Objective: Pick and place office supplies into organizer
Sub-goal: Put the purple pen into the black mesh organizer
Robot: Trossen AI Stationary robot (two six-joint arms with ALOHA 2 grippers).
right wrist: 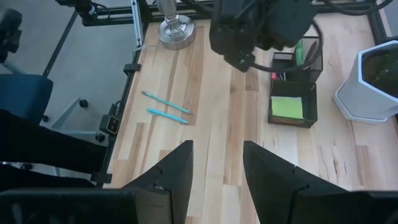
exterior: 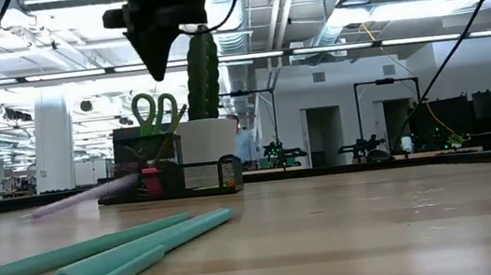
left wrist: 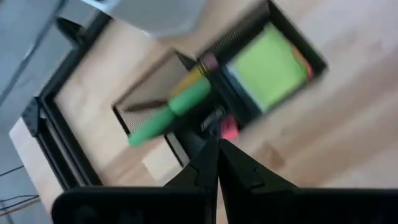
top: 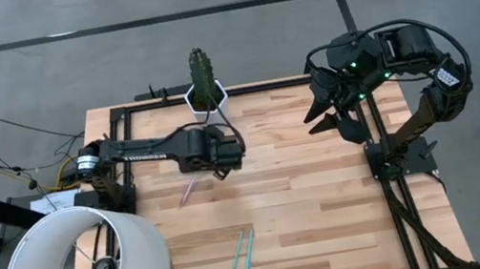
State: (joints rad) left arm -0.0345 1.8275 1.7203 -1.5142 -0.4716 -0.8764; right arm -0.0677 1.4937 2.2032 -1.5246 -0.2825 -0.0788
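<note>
The black organizer (right wrist: 295, 87) stands on the table in front of the white cactus pot (top: 206, 96). It holds green-handled scissors (left wrist: 171, 112), a lime-green sticky-note pad (left wrist: 267, 65) and a pink eraser (left wrist: 229, 129). My left gripper (left wrist: 217, 149) hangs shut and empty above the organizer (exterior: 175, 176), fingers slanting down. A purple pen (top: 188, 192) lies on the wood just beside the organizer. Two teal pens (top: 240, 253) lie side by side toward the near edge. My right gripper (right wrist: 217, 168) waits open, raised at the table's far right.
A large white cylinder shade (top: 82, 266) covers the near left corner. The cactus (exterior: 202, 72) rises behind the organizer. Black frame rails (top: 380, 132) run along the table's right and far sides. Bare wood lies between the teal pens (exterior: 119, 252) and the right edge.
</note>
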